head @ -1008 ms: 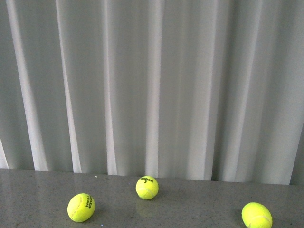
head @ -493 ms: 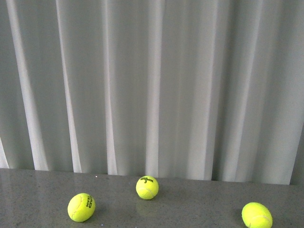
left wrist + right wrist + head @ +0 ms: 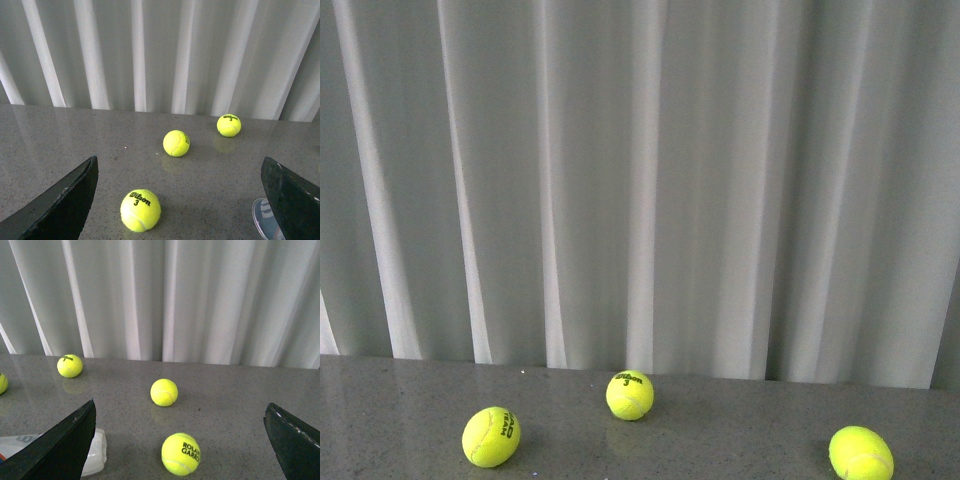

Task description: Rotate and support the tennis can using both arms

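Lying low on the grey table [image 3: 240, 390], the tennis can [image 3: 98, 452] shows only in parts. In the right wrist view its clear plastic end, with a piece of white label, comes out from behind one dark finger [image 3: 60, 450] of the right gripper [image 3: 180, 403]. The can seems to lie on its side there, but I cannot tell if the finger touches it. In the left wrist view only a curved bit of the silver rim with some blue inside is seen, half hidden behind one finger [image 3: 295, 200] of the left gripper [image 3: 179, 160]. Both grippers have their jaws spread very wide, and neither has hold of anything; only table, balls and the can's end show between the fingers. Between the left gripper's fingers a Wilson ball [image 3: 140, 210] marked with a 3 rests on the table, well apart from the can's rim. Two more yellow-green balls lie farther toward the curtain, one with dark lettering at its edge and one with a 3 [image 3: 229, 125]. Between the right gripper's fingers sits a Roland Garros ball [image 3: 181, 454], near the can's clear end but apart from it, with a plain ball [image 3: 164, 392] beyond it. Another ball [image 3: 69, 365] lies close to the curtain. The front view shows three tennis balls [image 3: 630, 395] spread along the table in front of a white pleated curtain [image 3: 640, 180].
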You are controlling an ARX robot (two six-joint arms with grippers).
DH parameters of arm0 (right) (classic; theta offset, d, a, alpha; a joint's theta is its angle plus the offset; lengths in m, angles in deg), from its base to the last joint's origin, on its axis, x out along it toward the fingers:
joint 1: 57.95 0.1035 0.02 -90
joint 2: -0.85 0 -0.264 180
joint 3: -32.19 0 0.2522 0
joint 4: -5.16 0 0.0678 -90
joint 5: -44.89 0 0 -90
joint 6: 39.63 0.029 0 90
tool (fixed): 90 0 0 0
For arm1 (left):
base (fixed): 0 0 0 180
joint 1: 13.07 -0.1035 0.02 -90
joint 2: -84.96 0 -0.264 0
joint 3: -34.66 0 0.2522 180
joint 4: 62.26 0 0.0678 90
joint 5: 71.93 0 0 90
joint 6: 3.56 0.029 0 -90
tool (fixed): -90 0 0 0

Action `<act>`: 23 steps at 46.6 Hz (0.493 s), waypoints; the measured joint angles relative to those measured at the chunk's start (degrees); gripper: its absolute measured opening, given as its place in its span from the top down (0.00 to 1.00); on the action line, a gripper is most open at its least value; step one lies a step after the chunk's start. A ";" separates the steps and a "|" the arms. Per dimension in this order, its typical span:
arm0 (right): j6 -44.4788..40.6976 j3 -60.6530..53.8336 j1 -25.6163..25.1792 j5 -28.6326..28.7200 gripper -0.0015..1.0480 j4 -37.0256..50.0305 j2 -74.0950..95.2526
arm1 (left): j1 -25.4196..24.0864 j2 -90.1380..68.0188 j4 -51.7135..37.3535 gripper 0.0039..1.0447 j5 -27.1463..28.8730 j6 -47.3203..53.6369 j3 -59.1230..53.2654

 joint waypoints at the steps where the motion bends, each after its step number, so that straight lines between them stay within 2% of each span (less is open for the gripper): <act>1: -0.02 0.00 0.00 0.00 0.06 0.00 0.00 | 0.00 0.00 0.00 0.06 0.00 0.00 0.00; 23: -0.02 0.00 0.00 0.00 0.07 0.00 0.00 | 0.00 0.00 0.00 0.06 0.00 -0.02 0.00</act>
